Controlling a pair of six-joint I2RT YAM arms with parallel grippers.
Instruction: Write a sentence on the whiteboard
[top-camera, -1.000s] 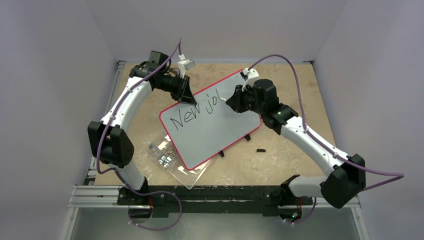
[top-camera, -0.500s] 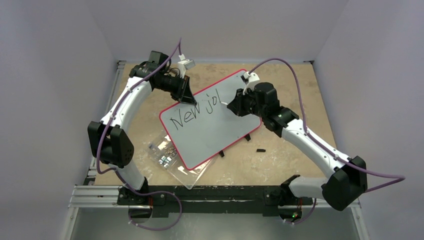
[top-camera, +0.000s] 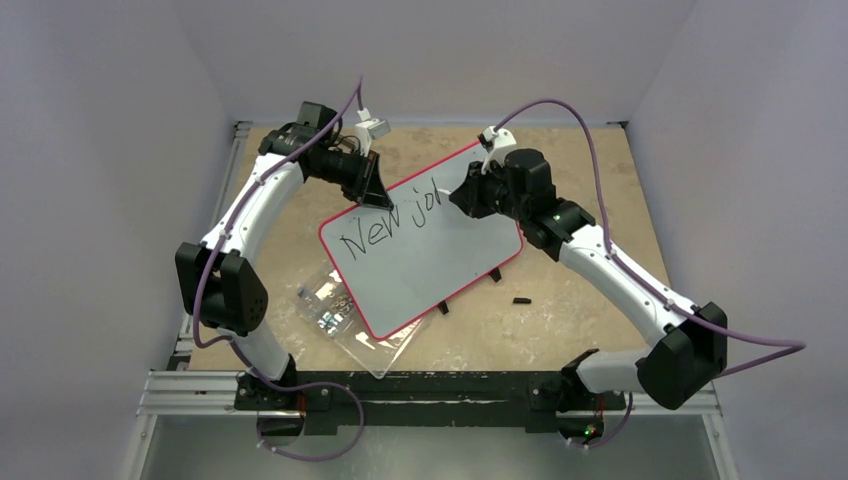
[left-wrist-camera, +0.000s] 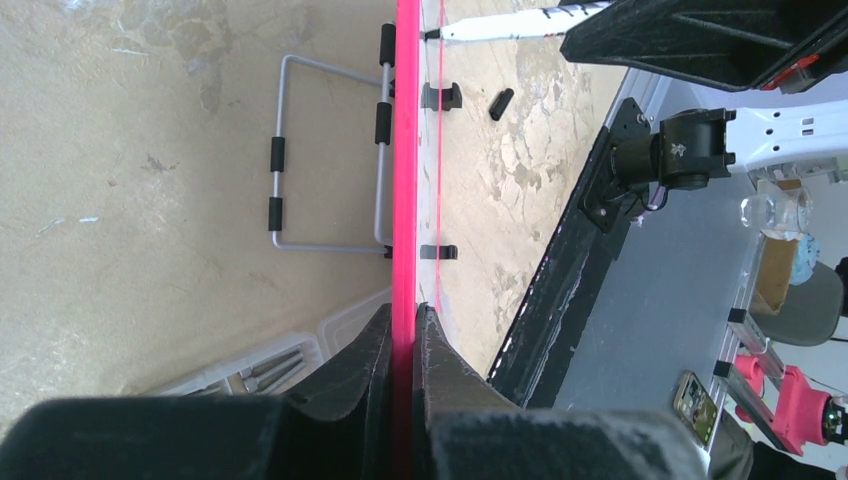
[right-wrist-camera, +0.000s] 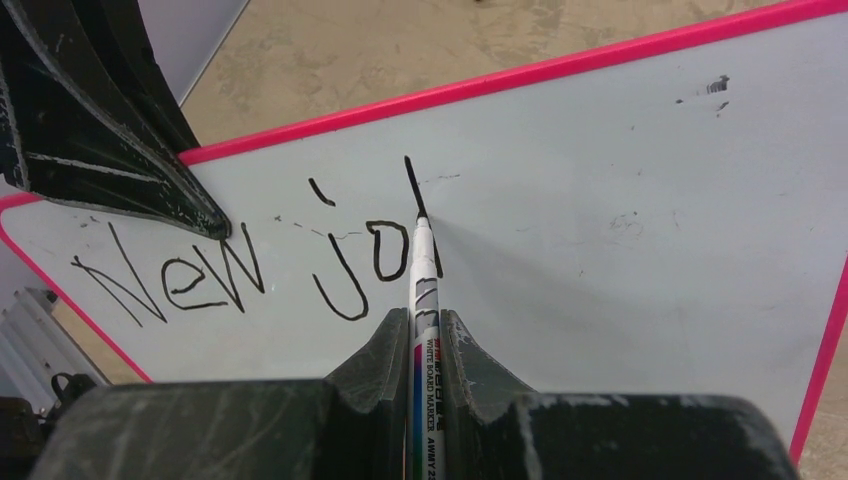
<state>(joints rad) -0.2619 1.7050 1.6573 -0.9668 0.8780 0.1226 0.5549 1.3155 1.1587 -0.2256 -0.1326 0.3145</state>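
The whiteboard (top-camera: 430, 262), white with a red rim, lies tilted across the table. My left gripper (top-camera: 372, 194) is shut on its far-left rim (left-wrist-camera: 405, 150), one finger on each face (left-wrist-camera: 405, 316). My right gripper (top-camera: 464, 196) is shut on a white board marker (right-wrist-camera: 424, 272), whose tip rests on the board (right-wrist-camera: 620, 270). The sentence (right-wrist-camera: 235, 270) reads "New jo" in black. A fresh upright stroke (right-wrist-camera: 412, 185) stands just past the "o", at the marker's tip.
A clear plastic box of screws (top-camera: 345, 318) lies under the board's near-left corner. A small black cap (top-camera: 521, 299) lies on the table to the board's right. A wire stand (left-wrist-camera: 330, 150) sticks out from behind the board. The arm bases' rail (top-camera: 420, 388) runs along the near edge.
My right wrist has shifted a little toward the board's far edge with the marker. The left arm and the board have stayed put.
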